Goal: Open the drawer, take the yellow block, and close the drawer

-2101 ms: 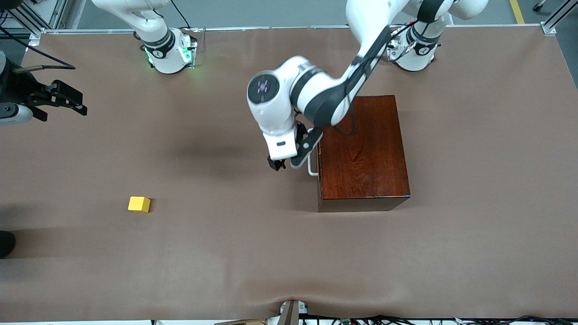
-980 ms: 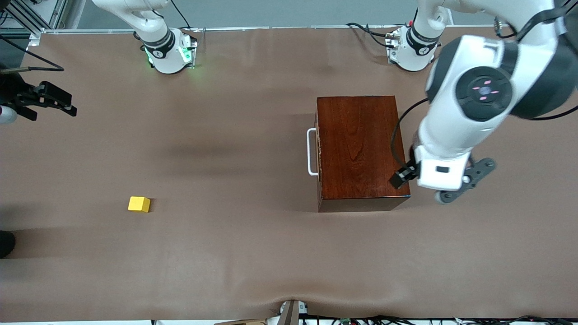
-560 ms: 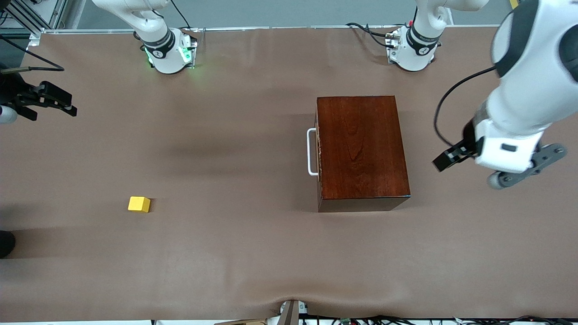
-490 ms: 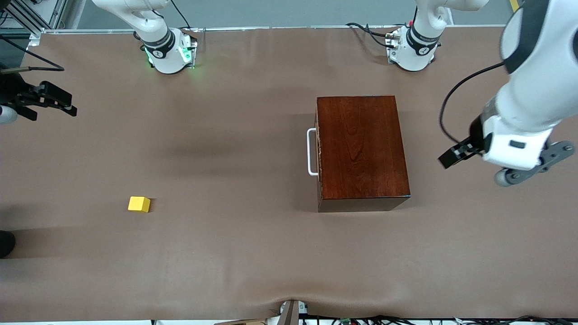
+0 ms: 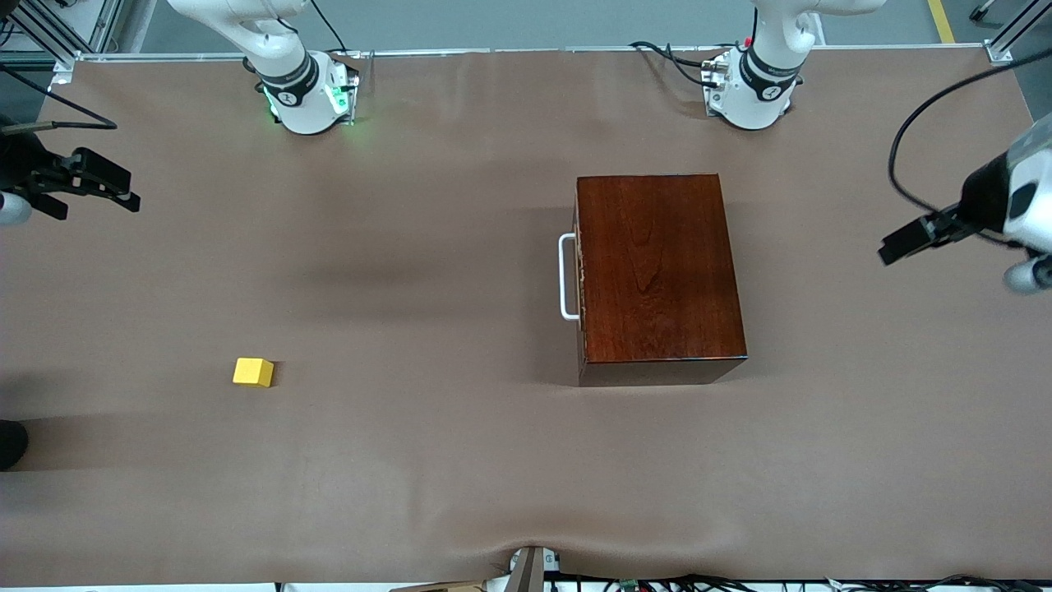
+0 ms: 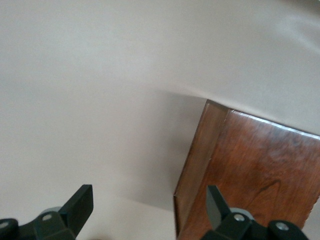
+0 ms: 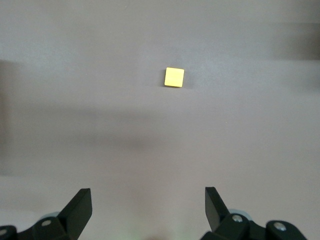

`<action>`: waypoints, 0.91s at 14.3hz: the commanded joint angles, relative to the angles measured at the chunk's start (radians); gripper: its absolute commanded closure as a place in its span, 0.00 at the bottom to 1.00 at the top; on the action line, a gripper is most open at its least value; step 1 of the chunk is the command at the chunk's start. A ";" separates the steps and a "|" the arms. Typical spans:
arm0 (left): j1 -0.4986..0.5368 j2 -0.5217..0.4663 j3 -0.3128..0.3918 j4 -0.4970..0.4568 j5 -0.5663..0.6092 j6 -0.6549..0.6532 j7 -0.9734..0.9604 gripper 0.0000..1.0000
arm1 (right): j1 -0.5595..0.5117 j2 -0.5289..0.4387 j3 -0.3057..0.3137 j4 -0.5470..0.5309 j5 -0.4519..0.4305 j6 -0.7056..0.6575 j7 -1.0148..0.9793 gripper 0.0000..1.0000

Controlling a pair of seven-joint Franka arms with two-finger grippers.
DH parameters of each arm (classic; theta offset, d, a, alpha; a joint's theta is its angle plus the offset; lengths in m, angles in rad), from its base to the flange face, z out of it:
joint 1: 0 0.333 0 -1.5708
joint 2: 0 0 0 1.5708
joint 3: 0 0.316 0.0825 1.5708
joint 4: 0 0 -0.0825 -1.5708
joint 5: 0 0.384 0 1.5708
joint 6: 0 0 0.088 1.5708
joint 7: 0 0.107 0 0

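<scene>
Front view: drawer [image 5: 581, 278] sits flush in the dark wooden box [image 5: 657, 271], white handle [image 5: 565, 277] facing the right arm's end of the table; yellow block [image 5: 253, 372] lies on the bare brown table [image 5: 427, 460], well apart from the box, nearer the camera and toward the right arm's end. Judged from this layout, block out and drawer shut, so the step in hand is clearing away; doing it well means each arm lifting off without brushing the box or nudging the block. Left gripper [image 5: 908, 238] is up over the table's edge at the left arm's end, away from the box; right gripper [image 5: 99, 182] hangs over the edge at the right arm's end, arm waiting. Left wrist view: left gripper [image 6: 150, 207] fingers spread wide and empty, one corner of the box below, which the front view cannot confirm at its angle. Right wrist view: right gripper [image 7: 148, 205] also wide and empty, block [image 7: 174, 77] in plain sight on the table with nothing around it; the box is not in this view.
</scene>
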 commanded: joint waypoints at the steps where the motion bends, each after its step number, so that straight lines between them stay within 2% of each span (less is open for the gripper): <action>1: 0.005 -0.203 -0.013 -0.258 -0.006 0.073 0.042 0.00 | -0.008 -0.004 0.008 0.009 -0.008 -0.014 -0.003 0.00; 5: 0.037 -0.263 -0.076 -0.289 -0.003 0.058 0.055 0.00 | -0.008 -0.004 0.006 0.009 -0.008 -0.013 -0.004 0.00; 13: 0.044 -0.268 -0.099 -0.250 0.040 0.018 0.074 0.00 | -0.007 -0.004 0.008 0.012 -0.008 -0.013 0.002 0.00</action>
